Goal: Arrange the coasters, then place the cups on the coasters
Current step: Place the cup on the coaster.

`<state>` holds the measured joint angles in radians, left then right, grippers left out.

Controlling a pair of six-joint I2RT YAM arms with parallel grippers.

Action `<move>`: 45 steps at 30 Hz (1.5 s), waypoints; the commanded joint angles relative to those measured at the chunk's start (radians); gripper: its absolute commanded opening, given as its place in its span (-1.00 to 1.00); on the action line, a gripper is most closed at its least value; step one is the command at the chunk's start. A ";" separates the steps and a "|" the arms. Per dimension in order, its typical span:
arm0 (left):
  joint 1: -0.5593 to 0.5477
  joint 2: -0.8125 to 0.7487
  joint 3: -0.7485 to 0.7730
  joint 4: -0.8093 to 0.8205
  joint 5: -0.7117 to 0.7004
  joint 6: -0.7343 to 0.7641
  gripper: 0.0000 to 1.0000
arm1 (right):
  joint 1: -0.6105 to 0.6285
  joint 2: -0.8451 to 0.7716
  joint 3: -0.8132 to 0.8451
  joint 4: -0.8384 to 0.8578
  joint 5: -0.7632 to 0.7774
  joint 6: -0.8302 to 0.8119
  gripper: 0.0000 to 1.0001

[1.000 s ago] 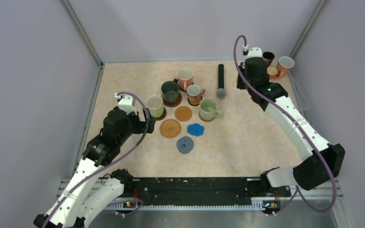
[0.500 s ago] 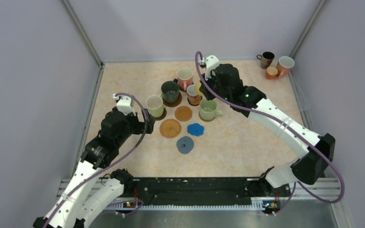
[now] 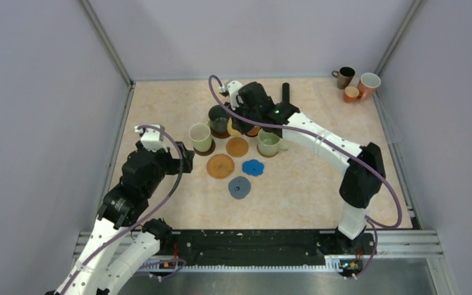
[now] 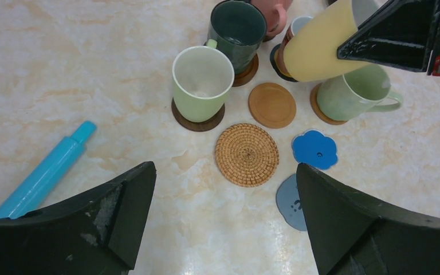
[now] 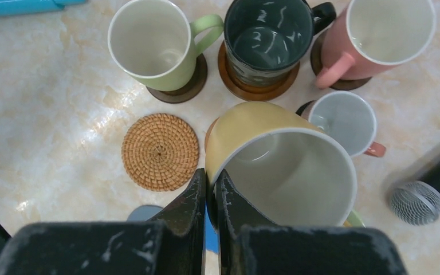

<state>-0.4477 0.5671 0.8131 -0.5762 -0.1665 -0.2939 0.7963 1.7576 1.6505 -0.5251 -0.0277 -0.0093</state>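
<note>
My right gripper [image 5: 211, 175] is shut on the rim of a yellow cup [image 5: 275, 166], which hangs tilted over the tan disc coaster [image 3: 237, 147]. Around it, on coasters, stand a pale green cup [image 5: 152, 43], a dark green cup [image 5: 266, 37], a pink cup [image 5: 378, 40] and a small pink cup [image 5: 344, 123]. A second pale green cup [image 3: 268, 142] stands to the right. Bare near them lie the woven coaster [image 4: 246, 154], the blue flower coaster [image 4: 315, 149] and the grey-blue coaster [image 3: 239, 187]. My left gripper [image 4: 224, 169] is open, high above the table and near the woven coaster, holding nothing.
Three more cups, dark brown [image 3: 345, 75], small orange [image 3: 351, 93] and pinkish orange [image 3: 369, 83], stand in the back right corner. A black cylinder with a grey tip [image 5: 418, 200] lies right of the cup cluster. A blue cylinder [image 4: 43, 172] lies left of my left gripper.
My right arm has swung from the back right corner to the middle of the table, carrying the yellow cup. My left arm has drawn back slightly toward the near left.
</note>
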 commanded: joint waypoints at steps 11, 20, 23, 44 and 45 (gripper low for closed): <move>-0.002 -0.067 0.067 -0.051 -0.274 -0.080 0.96 | 0.060 0.202 0.245 -0.094 0.090 -0.010 -1.00; -0.001 -0.063 0.068 -0.049 -0.281 -0.080 0.96 | 0.073 0.291 0.304 -0.151 0.093 -0.012 -1.00; -0.002 -0.060 0.068 -0.050 -0.281 -0.080 0.96 | 0.077 0.323 0.334 -0.174 0.098 -0.015 -1.00; -0.001 -0.060 0.061 -0.042 -0.269 -0.079 0.96 | 0.082 0.415 0.410 -0.257 0.124 -0.024 -1.00; -0.001 -0.059 0.061 -0.042 -0.269 -0.079 0.96 | 0.082 0.418 0.411 -0.256 0.128 -0.025 -1.00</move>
<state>-0.4477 0.5068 0.8509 -0.6476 -0.4351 -0.3676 0.8623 2.1708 1.9865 -0.8082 0.0639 -0.0189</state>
